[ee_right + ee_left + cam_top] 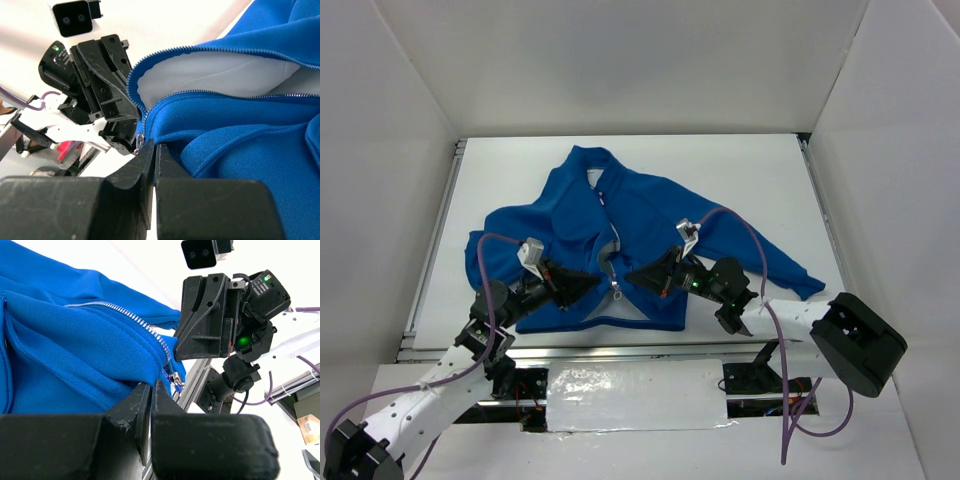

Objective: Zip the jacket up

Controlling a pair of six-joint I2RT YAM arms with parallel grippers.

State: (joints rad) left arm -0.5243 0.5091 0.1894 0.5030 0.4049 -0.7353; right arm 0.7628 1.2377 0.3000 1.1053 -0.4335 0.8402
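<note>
Pointing collar (588, 158) away, jacket (650, 215) lengthwise, left tool (597, 287), right tool (630, 275) pinching hem (655, 318)

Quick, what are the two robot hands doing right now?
The left gripper: closed, pinching the jacket edge beside the zipper.
The right gripper: closed, pinching the jacket edge too.
</note>
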